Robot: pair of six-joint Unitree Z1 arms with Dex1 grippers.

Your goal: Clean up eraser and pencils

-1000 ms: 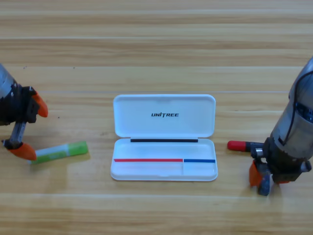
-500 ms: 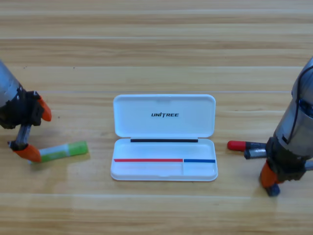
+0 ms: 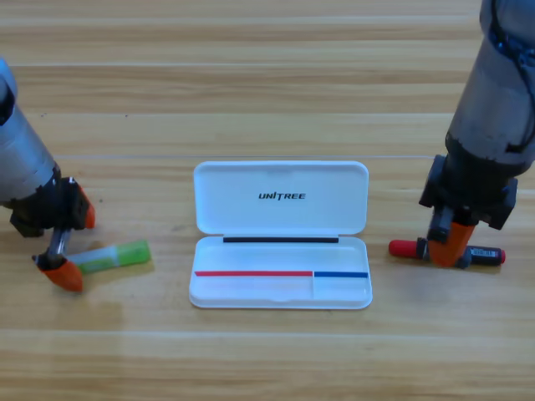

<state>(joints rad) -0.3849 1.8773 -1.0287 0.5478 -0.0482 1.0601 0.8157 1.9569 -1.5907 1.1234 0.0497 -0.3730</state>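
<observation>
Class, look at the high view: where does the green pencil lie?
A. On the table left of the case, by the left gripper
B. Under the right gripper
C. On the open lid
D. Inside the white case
A: the green pencil lies on the table left of the open case, with the left gripper at its pale end.

"UNITREE" in black, on white case (image 3: 280, 197) lid (inside face)
</observation>
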